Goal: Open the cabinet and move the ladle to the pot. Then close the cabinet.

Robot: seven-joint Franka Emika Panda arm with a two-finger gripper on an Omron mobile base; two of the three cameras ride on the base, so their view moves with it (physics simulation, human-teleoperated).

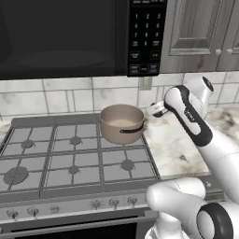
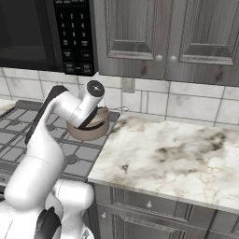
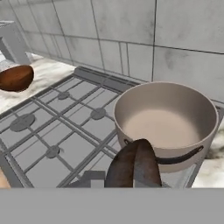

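The round tan-brown metal pot [image 3: 168,120] with straight sides and a dark side handle sits on the grey gas stove [image 1: 70,154], on the back right burner, close to the stove's right edge. From the hand camera its pale inside looks bare.

In the hand view, a small dark ladle [image 3: 133,166] with a rounded brown bowl rises at 6 o'clock, right at the gripper [image 3: 133,181]. The ladle's bowl stands in front of the pot's near wall, at about 7 o'clock from the pot's centre, overlapping the rim and handle as seen from there. The fingers themselves are hidden behind the ladle's bowl, so their gap cannot be read directly; the jaws are clenched tight, and the ladle's place right at them suggests they grip it by its thin handle, though the contact is not visible.

From the left base camera the hand [image 1: 158,109] sits at 3 o'clock of the pot, just beside its rim, above the seam between stove and marbled stone countertop [image 2: 177,154].

The tall dark grey wood-grain cabinet [image 2: 163,32] with two raised-panel doors and small round silver knobs hangs above the countertop, both doors flush. A black microwave [image 1: 70,37] hangs at its 9 o'clock. A glossy reddish-brown wooden bowl [image 3: 16,78] lies beyond the stove's far side at 9 o'clock in the hand view.
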